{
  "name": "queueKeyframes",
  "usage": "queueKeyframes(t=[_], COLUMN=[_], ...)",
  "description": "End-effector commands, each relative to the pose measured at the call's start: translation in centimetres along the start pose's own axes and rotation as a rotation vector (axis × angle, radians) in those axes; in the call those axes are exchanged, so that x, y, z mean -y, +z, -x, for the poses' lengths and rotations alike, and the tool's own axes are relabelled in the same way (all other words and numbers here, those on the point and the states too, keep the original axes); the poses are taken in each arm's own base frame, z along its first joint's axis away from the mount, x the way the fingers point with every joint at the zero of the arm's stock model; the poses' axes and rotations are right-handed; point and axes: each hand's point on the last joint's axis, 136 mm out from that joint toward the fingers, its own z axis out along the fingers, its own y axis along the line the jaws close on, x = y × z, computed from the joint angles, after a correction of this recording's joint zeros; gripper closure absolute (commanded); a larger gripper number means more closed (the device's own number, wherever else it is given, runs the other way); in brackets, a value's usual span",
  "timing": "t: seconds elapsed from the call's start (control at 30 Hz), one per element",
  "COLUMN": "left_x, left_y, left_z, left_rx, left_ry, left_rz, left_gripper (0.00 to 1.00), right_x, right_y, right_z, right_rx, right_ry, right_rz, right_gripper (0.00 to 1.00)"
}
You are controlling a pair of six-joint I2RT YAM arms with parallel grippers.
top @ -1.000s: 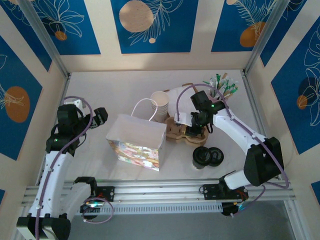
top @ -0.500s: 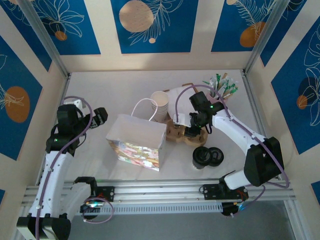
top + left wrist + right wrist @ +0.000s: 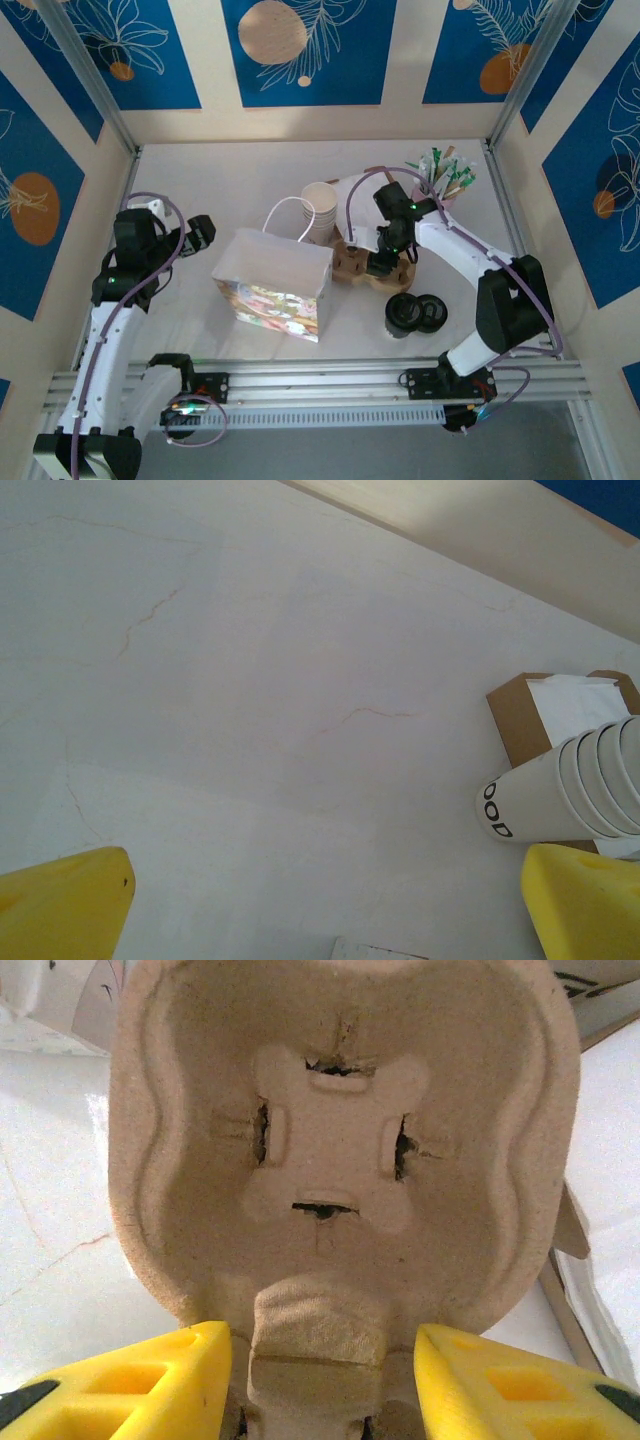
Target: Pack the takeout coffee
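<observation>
Right gripper [image 3: 323,1365] has come down, jaws parted astride the cardboard carrier [image 3: 340,1140].

The right gripper [image 3: 384,264] hangs low over the right half of the carrier [image 3: 350,262]; from here it cannot be told whether its fingers touch the cardboard. Left of the gripper, past the carrier, stands the bag [image 3: 270,275], open-topped. Its handle arches toward the cups [image 3: 320,208], stacked behind and left of the gripper. On the gripper's near side, apart from the carrier, sits the coffee [image 3: 403,312]. A second black round piece [image 3: 433,312] lies against its right side. Behind and right of the gripper stands the straw cup [image 3: 445,178]. The left gripper [image 3: 205,233] hovers over bare table [image 3: 230,180], with the bag just to its right.
</observation>
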Motion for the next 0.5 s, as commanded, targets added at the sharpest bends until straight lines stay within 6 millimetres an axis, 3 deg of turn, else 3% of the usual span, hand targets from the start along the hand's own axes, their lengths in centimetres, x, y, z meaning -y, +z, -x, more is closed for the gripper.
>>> queueKeyframes(t=[0.0, 0.3, 0.47], left_x=[-0.67, -0.65, -0.65], left_y=[0.17, 0.13, 0.13], left_z=[-0.36, -0.35, -0.35], left_rx=[-0.011, -0.01, -0.01], left_ry=[-0.005, -0.005, -0.005], left_rz=[0.02, 0.02, 0.02], left_gripper=[0.01, 0.01, 0.01], right_x=[0.15, -0.04, 0.07], right_y=[-0.29, 0.34, 0.03], right_z=[-0.01, -0.44, -0.04], right_rx=[-0.01, -0.039, -0.027], right_ry=[0.023, 0.028, 0.031], right_rz=[0.01, 0.031, 0.031], right_gripper=[0.48, 0.5, 0.57])
